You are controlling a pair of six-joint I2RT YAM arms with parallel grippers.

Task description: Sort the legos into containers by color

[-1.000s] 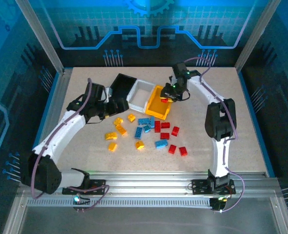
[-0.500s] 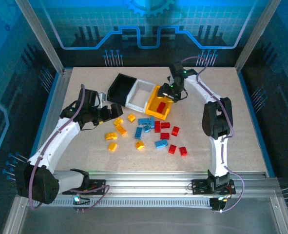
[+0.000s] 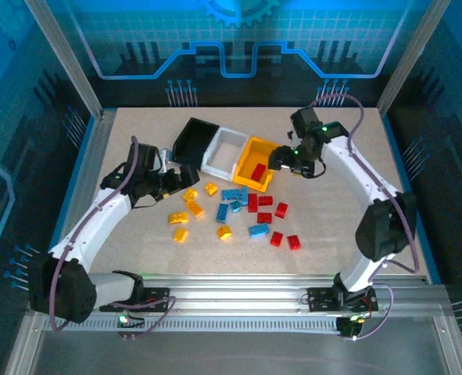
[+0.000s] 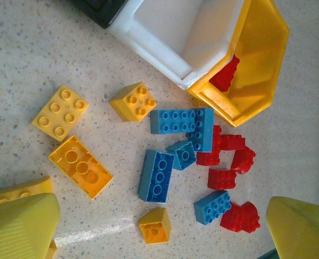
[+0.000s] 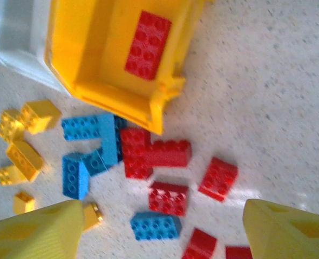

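Note:
The black bin [image 3: 193,138], white bin [image 3: 227,148] and yellow-orange bin [image 3: 250,155] stand in a joined row at the back. One red brick [image 5: 147,44] lies inside the yellow-orange bin [image 5: 83,48]. Loose on the table are yellow bricks [image 3: 190,195] to the left, light blue bricks [image 3: 232,194] in the middle and red bricks [image 3: 265,201] to the right. My left gripper [image 3: 182,177] is open and empty just left of the yellow bricks, with a yellow wedge brick [image 4: 154,225] between its fingers' line. My right gripper [image 3: 281,160] hangs open and empty beside the yellow-orange bin, above bare tabletop.
The bins' row slants from back left to front right, its yellow-orange end nearest the red bricks. The table's raised frame [image 3: 90,156] runs along the left and right sides. Bare tabletop [image 3: 348,226] lies to the right of the bricks.
A red brick has left my right gripper and now lies in the yellow-orange bin; that gripper drew back to the right. My left gripper moved from the black bin toward the yellow bricks.

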